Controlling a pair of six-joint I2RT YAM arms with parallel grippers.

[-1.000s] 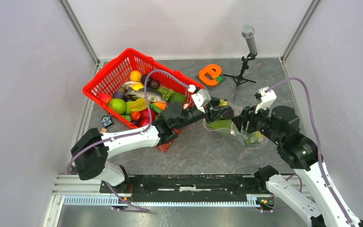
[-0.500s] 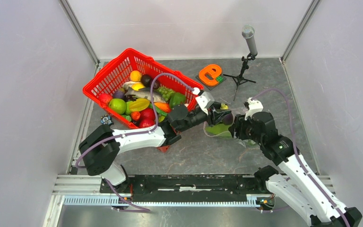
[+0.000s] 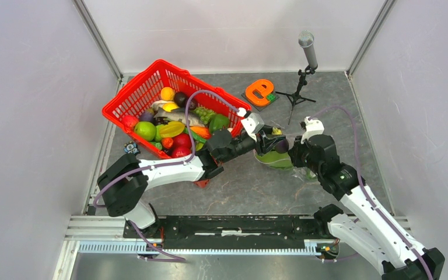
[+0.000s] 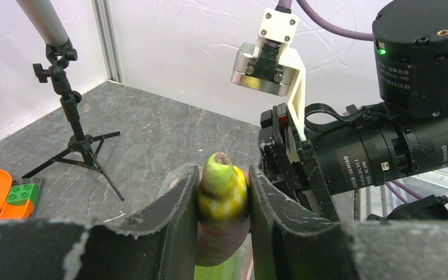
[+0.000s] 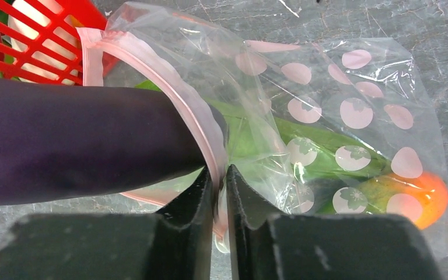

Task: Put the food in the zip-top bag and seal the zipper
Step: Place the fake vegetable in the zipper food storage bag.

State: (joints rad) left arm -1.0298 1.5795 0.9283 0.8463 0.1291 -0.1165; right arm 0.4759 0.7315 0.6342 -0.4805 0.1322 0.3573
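The clear dotted zip-top bag [image 5: 326,116] lies on the table [image 3: 280,162], its pinkish zipper strip [image 5: 169,81] held open in a loop. A green leafy vegetable [image 5: 303,137] and an orange fruit [image 5: 431,195] are inside. My right gripper [image 5: 220,175] is shut on the zipper edge; it also shows in the top view [image 3: 294,156]. My left gripper [image 4: 223,175] is shut on a purple toy eggplant [image 4: 221,204] with a green-yellow stem. The eggplant's purple body [image 5: 81,140] pokes into the bag's mouth. In the top view the left gripper [image 3: 271,143] is right beside the right one.
A red mesh basket [image 3: 146,87] full of toy produce stands tilted at the back left. A microphone on a tripod [image 3: 307,49] and an orange letter block [image 3: 261,90] stand at the back. The right arm's wrist [image 4: 385,151] is close in front of the left gripper.
My right arm has moved down and turned a little. My left gripper has moved slightly down, and the eggplant now sits in the mouth.
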